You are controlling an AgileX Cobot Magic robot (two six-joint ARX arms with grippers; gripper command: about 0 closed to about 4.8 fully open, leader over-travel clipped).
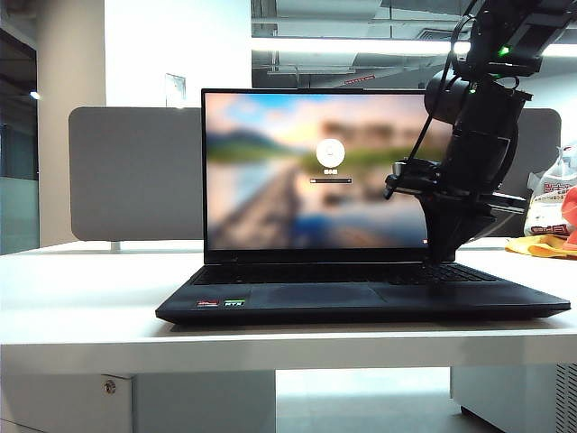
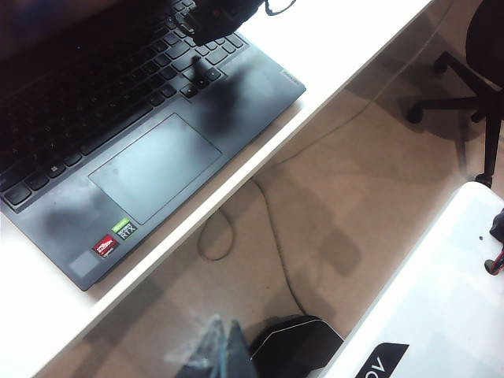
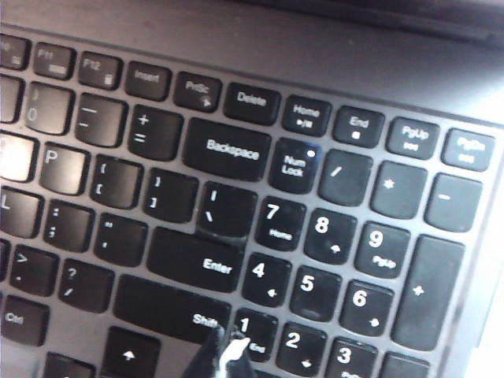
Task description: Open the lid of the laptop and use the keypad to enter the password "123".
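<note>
The black laptop [image 1: 361, 298] stands on the white table with its lid [image 1: 315, 171] upright and a blurred login screen lit. My right gripper [image 3: 224, 350] is shut, pointing down at the keypad [image 3: 346, 260]. Its tip sits at the near-left corner of the "1" key [image 3: 260, 323], beside Shift; whether it presses the key I cannot tell. In the exterior view that gripper [image 1: 442, 257] comes down over the keyboard's right end. My left gripper [image 2: 224, 346] is shut on nothing, hanging over the floor off the table's front edge, away from the laptop [image 2: 157, 165].
A grey partition board [image 1: 135, 171] stands behind the laptop. A plastic bag and a yellow item [image 1: 550, 225] lie at the table's far right. Below the table edge are a floor cable [image 2: 236, 228], an office chair base [image 2: 472, 79] and a second white surface [image 2: 441, 299].
</note>
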